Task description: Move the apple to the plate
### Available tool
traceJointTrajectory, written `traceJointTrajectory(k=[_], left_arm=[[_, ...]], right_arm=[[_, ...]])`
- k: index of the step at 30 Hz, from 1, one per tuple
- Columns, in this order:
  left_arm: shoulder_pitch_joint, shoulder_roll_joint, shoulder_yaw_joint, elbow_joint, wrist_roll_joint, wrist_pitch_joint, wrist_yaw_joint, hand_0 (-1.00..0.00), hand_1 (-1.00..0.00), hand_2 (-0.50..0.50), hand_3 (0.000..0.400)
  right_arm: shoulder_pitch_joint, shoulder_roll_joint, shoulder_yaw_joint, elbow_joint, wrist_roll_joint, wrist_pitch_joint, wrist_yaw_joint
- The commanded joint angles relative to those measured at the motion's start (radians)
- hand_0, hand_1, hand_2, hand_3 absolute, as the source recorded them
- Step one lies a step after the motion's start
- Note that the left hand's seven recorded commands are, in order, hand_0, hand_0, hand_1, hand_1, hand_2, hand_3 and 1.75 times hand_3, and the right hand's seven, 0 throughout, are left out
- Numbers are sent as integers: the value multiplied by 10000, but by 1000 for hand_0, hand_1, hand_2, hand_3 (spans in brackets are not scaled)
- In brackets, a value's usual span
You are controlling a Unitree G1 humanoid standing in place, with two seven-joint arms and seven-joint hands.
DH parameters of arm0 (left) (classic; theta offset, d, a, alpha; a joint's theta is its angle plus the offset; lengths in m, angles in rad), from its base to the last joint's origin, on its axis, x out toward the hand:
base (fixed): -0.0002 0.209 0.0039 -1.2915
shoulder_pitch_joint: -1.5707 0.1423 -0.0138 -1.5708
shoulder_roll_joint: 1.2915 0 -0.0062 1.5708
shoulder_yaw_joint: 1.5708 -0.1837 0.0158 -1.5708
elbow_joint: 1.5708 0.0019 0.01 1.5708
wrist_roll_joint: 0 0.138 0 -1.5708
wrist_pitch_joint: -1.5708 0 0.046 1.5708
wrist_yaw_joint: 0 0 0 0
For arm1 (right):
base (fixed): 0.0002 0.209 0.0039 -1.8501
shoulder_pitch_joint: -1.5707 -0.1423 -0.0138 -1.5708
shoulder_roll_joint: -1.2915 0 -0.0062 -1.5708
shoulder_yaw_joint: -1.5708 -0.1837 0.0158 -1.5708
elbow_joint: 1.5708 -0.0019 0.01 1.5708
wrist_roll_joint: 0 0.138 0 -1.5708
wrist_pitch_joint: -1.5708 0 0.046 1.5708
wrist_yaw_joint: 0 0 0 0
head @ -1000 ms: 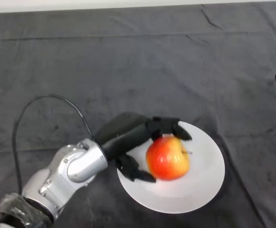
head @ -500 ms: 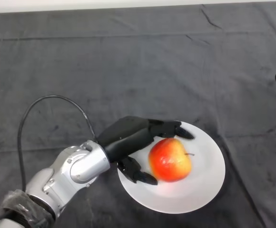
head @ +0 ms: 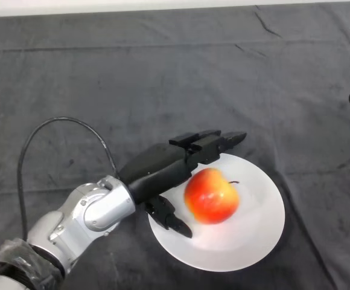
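Fingers have lifted off the apple since a second ago and now stand straight and apart, clear of it. Apple's sitting on the white plate, left of centre. Only worry: the left hand nudging it rolling while backing out across the counter.

Silver-grey arm, black hand (thick, blocky fingers).
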Motion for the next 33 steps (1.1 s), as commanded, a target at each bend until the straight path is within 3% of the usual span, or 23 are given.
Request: traceJointTrajectory(k=[1,14,33], left_arm=[[-68,533,99,77,-74,-227,184,0,0,0,0],[-218,1012,1339,576,-1252,-872,589,0,0,0,0],[-474,1369,3474,1784,-2712,-1943,1815,0,0,0,0]], right_arm=[[-94,-137,-138,-189,24,43,-20],[-96,-140,-137,-182,25,40,-17],[-102,-146,-137,-168,26,38,-12]])
